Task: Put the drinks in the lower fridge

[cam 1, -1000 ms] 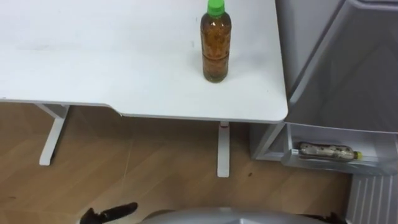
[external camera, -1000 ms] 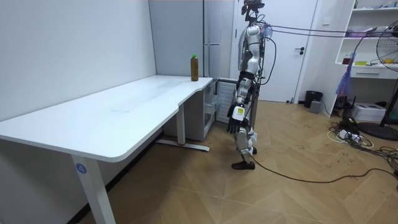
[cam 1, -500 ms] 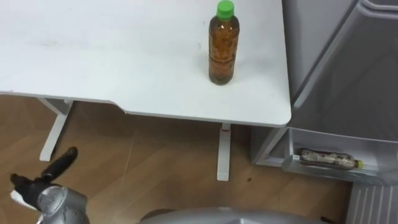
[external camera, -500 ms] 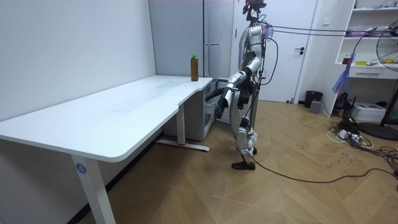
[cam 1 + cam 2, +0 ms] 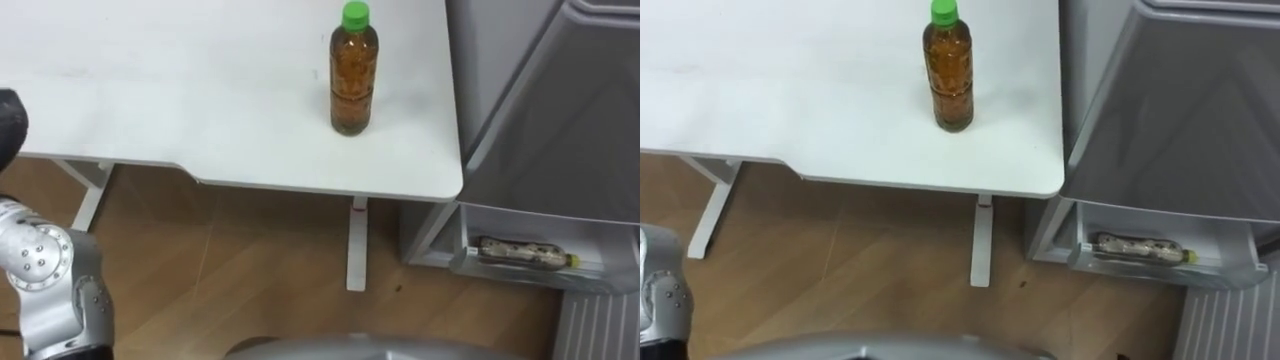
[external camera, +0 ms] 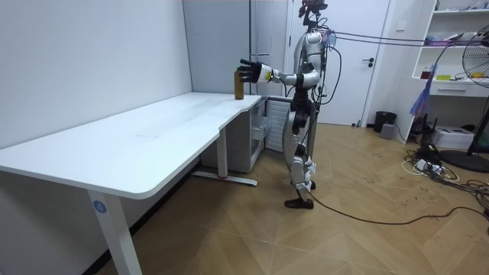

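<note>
Bottle (image 5: 353, 75) upright on table (image 5: 150, 80); room view: left hand (image 6: 250, 71) raised w/ fingers spread, empty.

Your left hand (image 5: 8, 118) is cut off by the left edge of the left eye view and shows there as a dark, blurred patch. In the room view it is too small to be more than a dark shape in front of the bottle (image 5: 353, 72). The table (image 5: 180, 90) runs out past the top and left edges, and the fridge (image 5: 540, 110) past the top and right. On the fridge's door shelf (image 5: 600, 275) a second bottle (image 5: 525, 252) lies partly behind the rail, and you cannot tell what it holds.
</note>
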